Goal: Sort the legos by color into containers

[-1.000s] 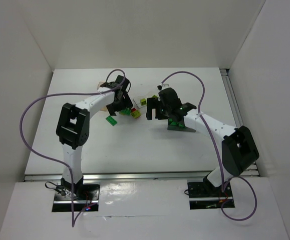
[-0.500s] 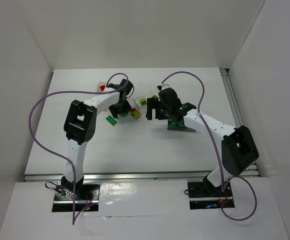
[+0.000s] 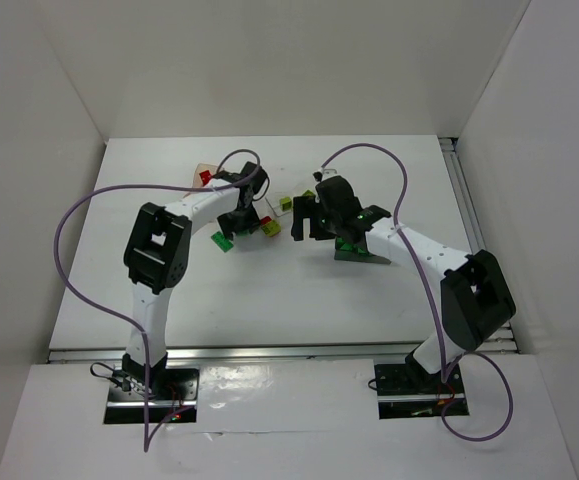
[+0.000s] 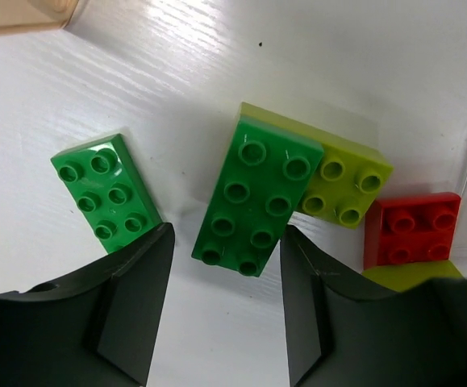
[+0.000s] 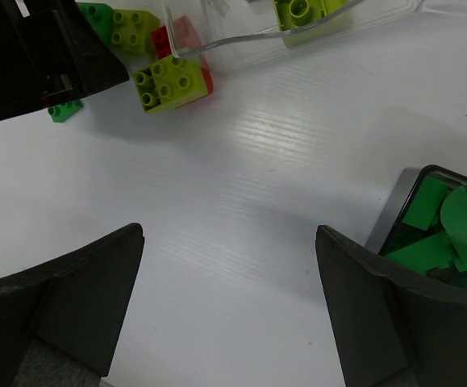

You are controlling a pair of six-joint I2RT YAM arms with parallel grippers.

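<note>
My left gripper (image 4: 227, 270) (image 3: 241, 216) is open, low over the table. The near end of a dark green lego (image 4: 249, 197) lies between its fingertips with a gap on each side. A lighter green lego (image 4: 104, 193) (image 3: 221, 241) lies to the left. A yellow-green lego (image 4: 350, 181) and a red lego (image 4: 410, 230) sit to the right. My right gripper (image 5: 229, 266) (image 3: 304, 222) is open over bare table. The smoky container (image 5: 394, 214) (image 3: 361, 256) holds green legos. The clear container (image 5: 241, 40) holds a yellow-green lego (image 5: 302, 10). The orange container (image 3: 205, 172) holds red.
A yellow-green lego stacked on a red one (image 5: 168, 81) lies between the two grippers, close to the clear container's wall. White walls enclose the table (image 3: 289, 300) on three sides. Purple cables arc over both arms.
The left gripper's jaws have narrowed around the dark green lego, and the left arm has shifted a little to the right. The right arm has not moved.
</note>
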